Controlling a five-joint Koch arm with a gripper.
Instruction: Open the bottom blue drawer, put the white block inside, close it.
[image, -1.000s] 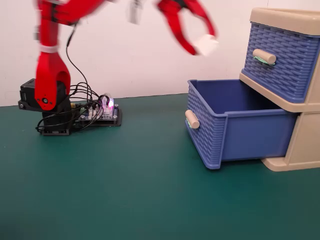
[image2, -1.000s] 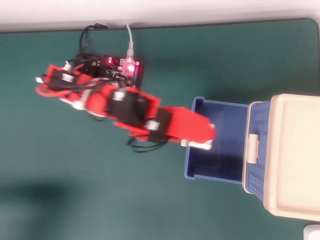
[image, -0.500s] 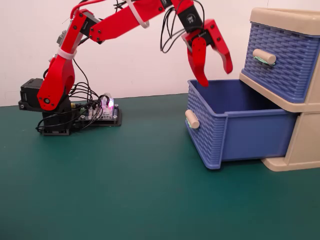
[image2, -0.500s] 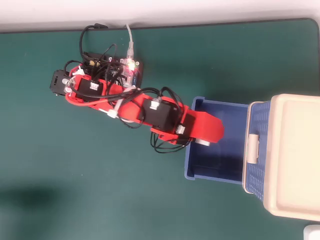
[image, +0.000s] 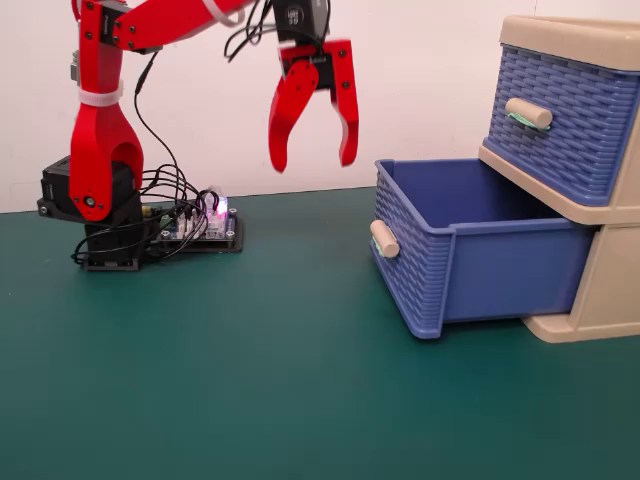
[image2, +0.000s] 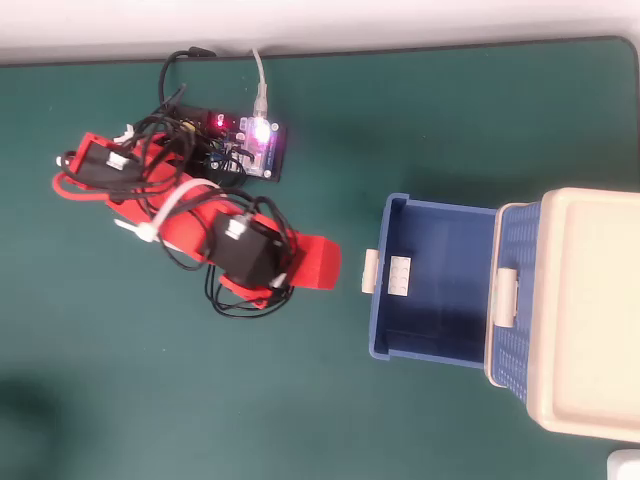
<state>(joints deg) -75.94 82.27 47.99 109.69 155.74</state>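
Gripper (image: 313, 160) hangs wide open and empty above the green worktop (image: 250, 380), left of the bottom drawer (image2: 435, 280) in the fixed view. Block (image2: 400, 275) lies inside that pulled-out drawer, near its front wall.

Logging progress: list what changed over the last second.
The gripper let go of the white block, which now lies inside the bottom blue drawer, then pulled back toward its base, jaws open and empty. The drawer stayed pulled out; the upper drawer stayed shut.
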